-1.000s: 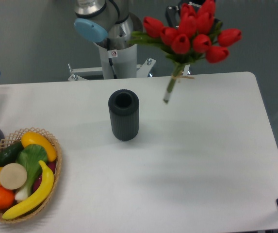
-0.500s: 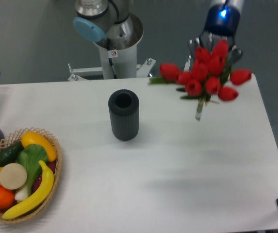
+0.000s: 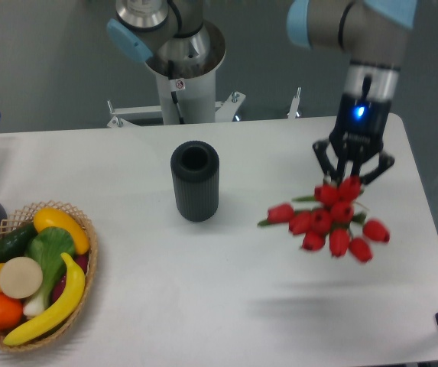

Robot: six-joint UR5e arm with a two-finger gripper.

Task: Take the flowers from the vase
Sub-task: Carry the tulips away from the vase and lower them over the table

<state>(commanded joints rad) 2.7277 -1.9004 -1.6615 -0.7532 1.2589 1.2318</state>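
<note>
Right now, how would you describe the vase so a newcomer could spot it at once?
Start at the white table and look to its middle, near the far edge, in front of the arm's base. The vase stands upright there, alone, left of the gripper holding the flowers. It is the only dark, ribbed cylinder with an open round mouth, unlike the woven fruit basket at the left corner.
</note>
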